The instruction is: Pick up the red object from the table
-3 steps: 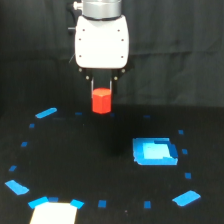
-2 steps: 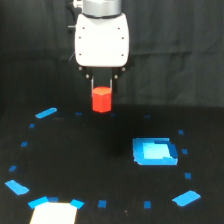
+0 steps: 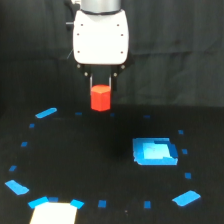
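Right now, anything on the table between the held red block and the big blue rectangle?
Nothing: in the exterior view the black table is bare between the red block, clamped in the gripper, and the blue rectangle.

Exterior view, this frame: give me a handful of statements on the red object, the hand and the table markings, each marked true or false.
1. The red object sits between the fingers of the hand. True.
2. The red object rests on the large blue rectangle. False: the rectangle lies lower, toward the exterior view's right, apart from the block.
3. A white patch shows at the bottom edge, toward the exterior view's left. True.
4. The hand is open and empty. False: it is shut on the red object.
5. The table is white. False: it is black, dotted with blue marks.
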### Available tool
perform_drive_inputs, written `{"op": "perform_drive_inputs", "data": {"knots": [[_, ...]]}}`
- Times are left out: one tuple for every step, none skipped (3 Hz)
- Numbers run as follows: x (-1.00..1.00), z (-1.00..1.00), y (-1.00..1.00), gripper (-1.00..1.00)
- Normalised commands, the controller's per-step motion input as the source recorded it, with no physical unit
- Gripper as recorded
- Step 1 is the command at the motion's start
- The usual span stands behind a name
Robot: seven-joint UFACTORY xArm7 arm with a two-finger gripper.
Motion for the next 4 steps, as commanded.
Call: {"op": "perform_drive_inputs", "data": {"knots": [[0.15, -0.3, 0.18, -1.0], [-0.04, 0.26, -0.12, -0.96], [0.01, 0.24, -0.13, -0.93], [0.11, 0.36, -0.24, -1.0]]}}
